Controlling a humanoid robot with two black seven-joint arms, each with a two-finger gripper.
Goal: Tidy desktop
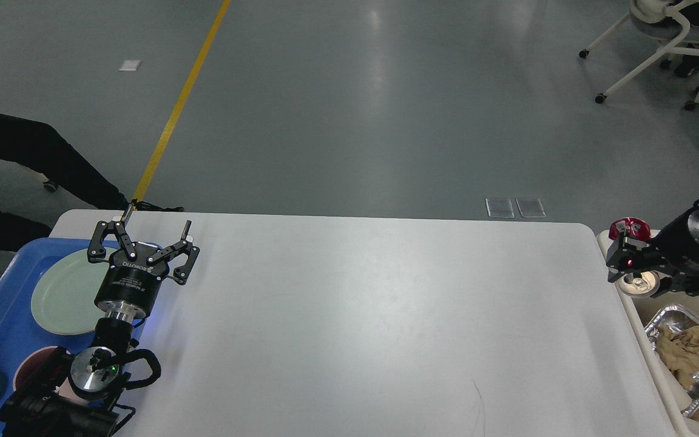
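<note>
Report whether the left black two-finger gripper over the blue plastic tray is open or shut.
Open. The left gripper has its two fingers spread wide with nothing between them, above the blue plastic tray.

Desktop point(386, 315): large white rectangular top, smooth, rounded corners, lying flat. Most of the view's lower half is filled by it. Faint glare is seen mid-surface, and a thin dark scratch mark near the front edge.
</note>
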